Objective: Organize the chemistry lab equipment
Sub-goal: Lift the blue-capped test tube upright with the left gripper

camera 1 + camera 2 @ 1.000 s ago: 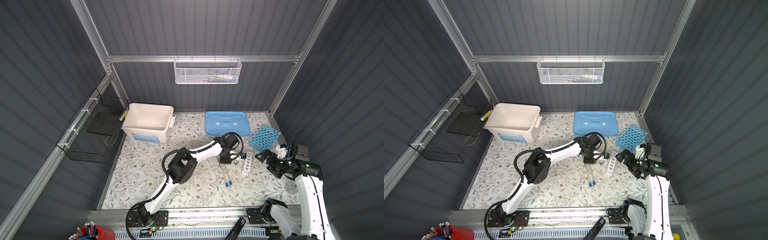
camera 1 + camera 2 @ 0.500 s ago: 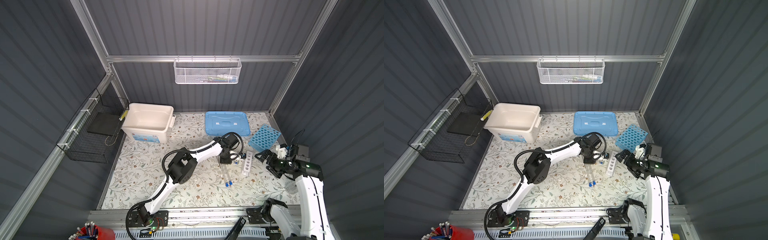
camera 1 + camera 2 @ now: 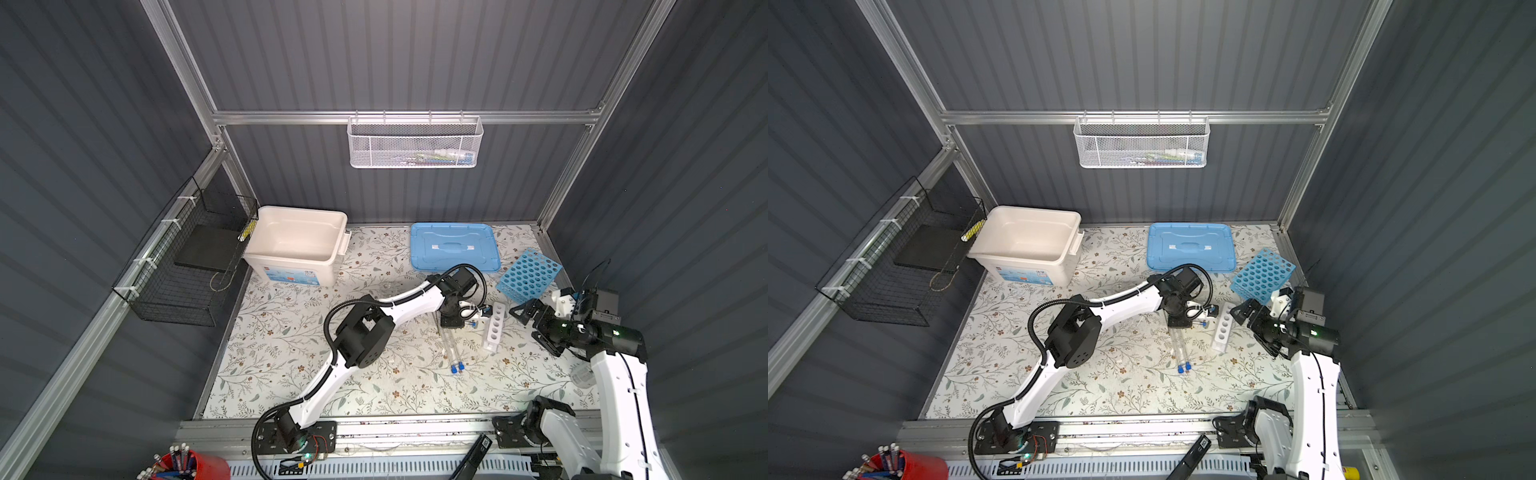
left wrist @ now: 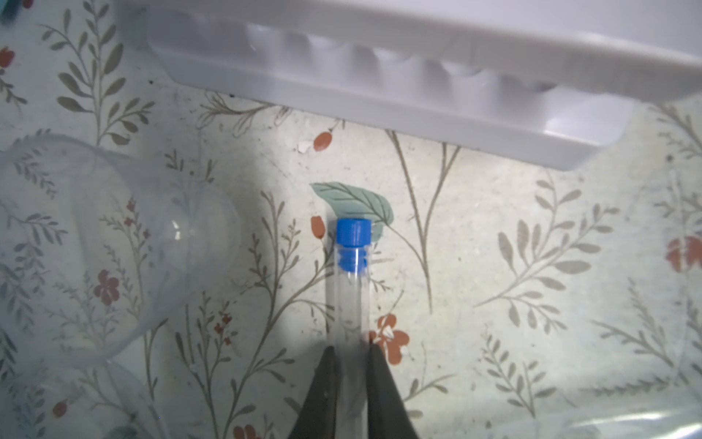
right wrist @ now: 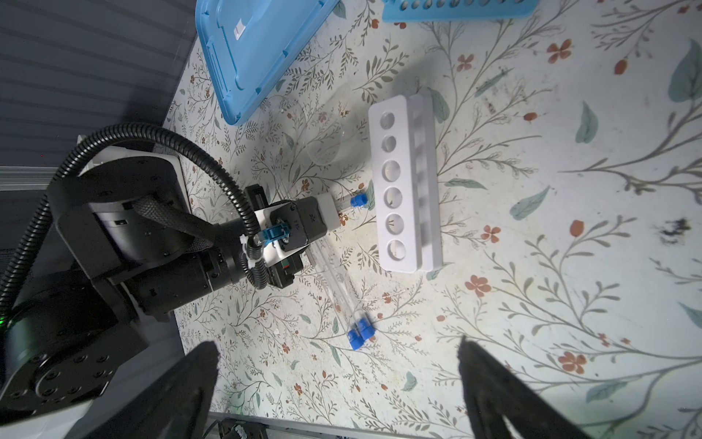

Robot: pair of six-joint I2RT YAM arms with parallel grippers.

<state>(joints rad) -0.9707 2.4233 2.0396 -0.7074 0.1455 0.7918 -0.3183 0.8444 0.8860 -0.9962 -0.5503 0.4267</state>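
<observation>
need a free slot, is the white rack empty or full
Empty: all six holes of the white rack are bare, nothing stands in them.

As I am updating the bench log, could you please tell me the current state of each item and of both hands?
Left hand: shut on a capped tube lying on the table.
Right hand: open, empty.
Two other tubes: capped, lying side by side.
White rack: upright, all holes empty.
Blue rack: no tubes in it.
Bin: open, empty.
Lid: off, flat on the table.
Beaker: empty, seemingly on its side.
</observation>
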